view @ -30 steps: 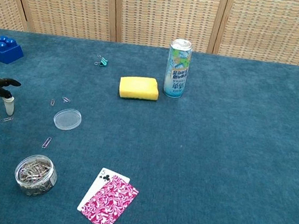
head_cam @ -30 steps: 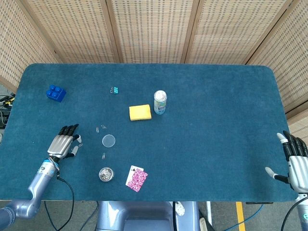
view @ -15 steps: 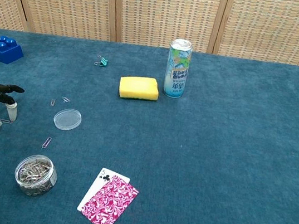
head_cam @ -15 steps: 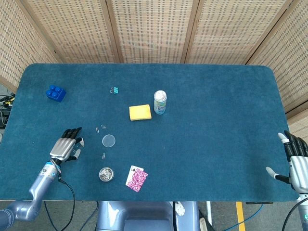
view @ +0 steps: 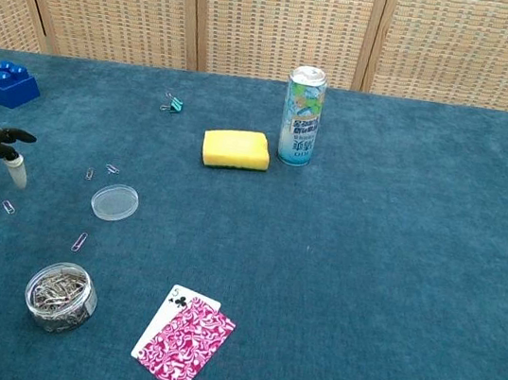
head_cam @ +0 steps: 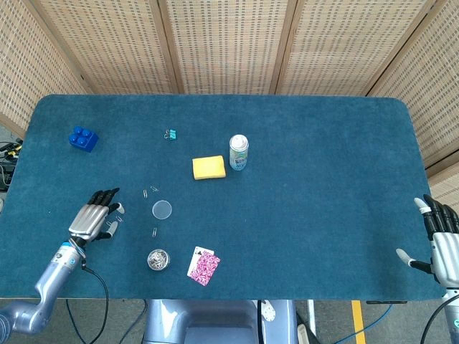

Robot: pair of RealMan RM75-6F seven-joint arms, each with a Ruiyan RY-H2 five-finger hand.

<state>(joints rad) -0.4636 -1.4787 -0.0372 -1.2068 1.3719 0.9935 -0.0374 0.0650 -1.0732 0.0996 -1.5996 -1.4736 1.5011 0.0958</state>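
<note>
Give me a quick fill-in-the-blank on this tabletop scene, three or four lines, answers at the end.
1. The yellow sponge lies just left of the upright ____.
2. The small round container near the front edge is full of ____.
3. The block at the far left is coloured ____.
4. The left hand holds ____, its fingers spread beside loose clips.

Missing words: can; paper clips; blue; nothing

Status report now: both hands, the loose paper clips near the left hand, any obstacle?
Left hand open above paper clips, not holding. Right hand open at table edge. Clear lid beside, not blocking.
</note>
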